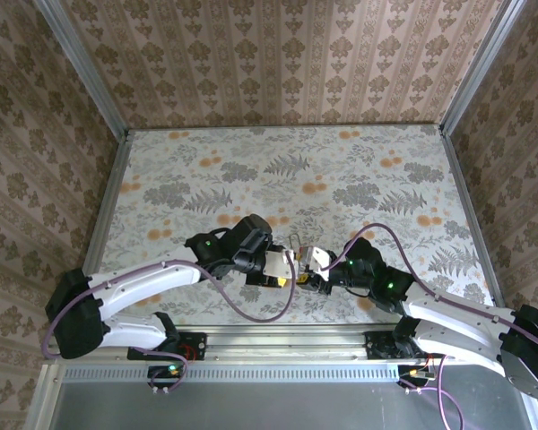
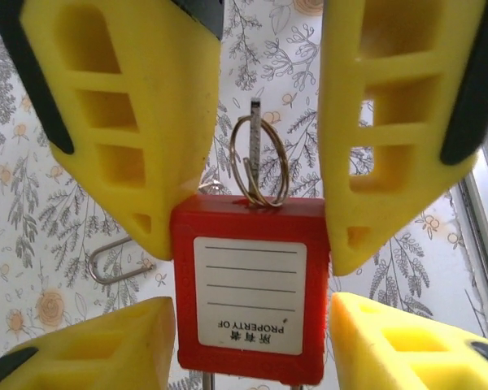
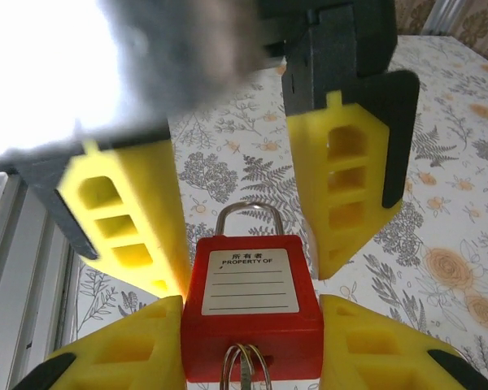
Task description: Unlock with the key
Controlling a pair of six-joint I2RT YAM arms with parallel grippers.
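Note:
A red padlock (image 2: 248, 276) with a white "PROPERTY OF" label is held up between my two grippers near the table's front edge. The key (image 2: 256, 134) sticks out of its keyhole end with its ring (image 2: 260, 166). The steel shackle (image 3: 248, 215) has both legs in the body. My right gripper (image 3: 250, 313) is at the keyhole end, and its yellow fingers (image 3: 114, 349) press both sides of the body. My left gripper (image 2: 252, 313) is at the shackle end, with a thin gap between one finger (image 2: 374, 341) and the lock. The two grippers (image 1: 278, 262) (image 1: 314, 262) meet nose to nose.
A thin metal wire loop (image 2: 114, 260) lies on the floral tabletop (image 1: 341, 170) beside the lock. A metal rail (image 1: 278, 336) runs along the table's front edge close to the grippers. Patterned walls enclose the table at the back and on both sides.

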